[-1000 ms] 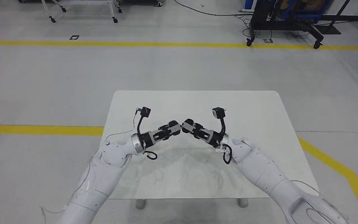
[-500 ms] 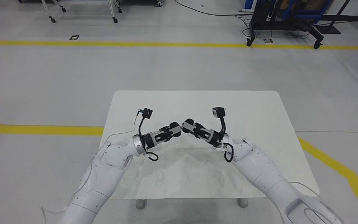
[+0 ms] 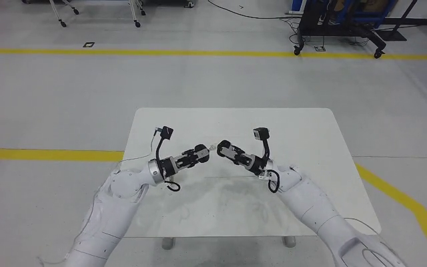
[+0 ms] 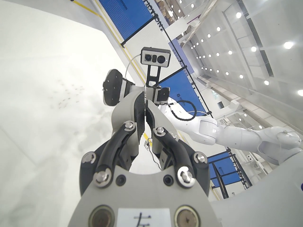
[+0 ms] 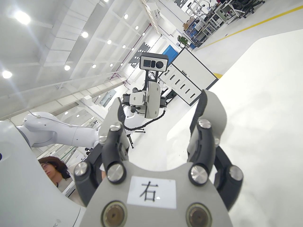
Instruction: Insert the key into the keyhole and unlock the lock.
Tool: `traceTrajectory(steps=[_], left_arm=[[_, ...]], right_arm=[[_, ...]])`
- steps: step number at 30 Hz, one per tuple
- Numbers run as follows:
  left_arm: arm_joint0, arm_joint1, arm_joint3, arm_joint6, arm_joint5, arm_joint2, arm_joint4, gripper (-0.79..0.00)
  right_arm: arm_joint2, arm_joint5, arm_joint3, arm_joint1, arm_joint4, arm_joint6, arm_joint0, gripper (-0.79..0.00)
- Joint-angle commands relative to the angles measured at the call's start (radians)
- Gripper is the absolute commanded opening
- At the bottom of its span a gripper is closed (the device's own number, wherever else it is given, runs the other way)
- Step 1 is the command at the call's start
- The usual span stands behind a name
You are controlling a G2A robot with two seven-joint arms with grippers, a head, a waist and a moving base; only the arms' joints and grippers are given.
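Left arm has drawn back toward the worktop's left edge since a second ago, so the two hands, which met tip to tip, now stand just apart. The right arm has barely shifted.

From above, the left hand and right hand face each other over the middle of the worktop, both raised off it. A small pale speck lies in the gap between them, too small to tell what it is.

The left wrist view shows what the top view cannot. The left hand's fingers are pressed narrow on a thin metal strip, seemingly the key, seen edge-on and sticking out past the tips. Beyond it, the right hand's two dark pads stand far apart, one to each side of the key.

The right wrist view shows the right hand spread wide with nothing between its fingers. The left hand sits farther off, turned side-on, so the key cannot be made out from there.
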Motion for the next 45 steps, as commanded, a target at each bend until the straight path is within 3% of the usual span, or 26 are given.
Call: traceTrajectory(steps=[1, 4, 8, 10, 14, 21, 33, 35, 37, 45], left_arm=[[0.001, 0.013, -0.025, -0.087, 0.041, -0.027, 0.023, -0.785], [0.005, 0.026, -0.046, -0.169, 0.062, -0.046, 0.057, -0.785], [0.006, 0.036, -0.062, -0.271, 0.046, -0.037, 0.076, -0.785], [0.006, 0.039, -0.067, -0.29, 0.039, -0.026, 0.084, -0.785], [0.006, 0.041, -0.069, -0.292, 0.036, -0.005, 0.1, -0.785], [-0.001, 0.044, -0.061, -0.292, 0.033, 0.008, 0.06, -0.785], [-0.013, 0.053, -0.053, -0.278, 0.034, 0.025, 0.06, -0.785], [-0.016, 0.054, -0.051, -0.278, 0.034, 0.028, 0.057, -0.785], [-0.018, 0.055, -0.05, -0.279, 0.033, 0.031, 0.055, -0.785], [-0.025, 0.062, -0.043, -0.266, 0.028, 0.032, 0.053, -0.785]], right_arm=[[0.013, 0.022, -0.003, 0.007, -0.076, 0.007, 0.01, 0.0], [0.03, 0.074, -0.03, 0.029, -0.196, 0.096, 0.016, 0.0], [0.056, 0.14, -0.096, 0.059, -0.179, 0.243, -0.005, 0.0], [0.06, 0.167, -0.129, 0.068, -0.138, 0.316, -0.015, -0.194], [0.06, 0.199, -0.149, 0.076, -0.054, 0.413, -0.02, -0.4], [0.026, 0.194, -0.122, 0.065, 0.018, 0.459, -0.004, -0.486], [-0.021, 0.187, -0.121, 0.061, 0.086, 0.472, 0.017, -0.52], [-0.03, 0.188, -0.123, 0.062, 0.089, 0.473, 0.02, -0.606], [-0.039, 0.185, -0.122, 0.063, 0.094, 0.47, 0.023, -0.785], [-0.068, 0.168, -0.121, 0.07, 0.114, 0.454, 0.031, -0.785]])
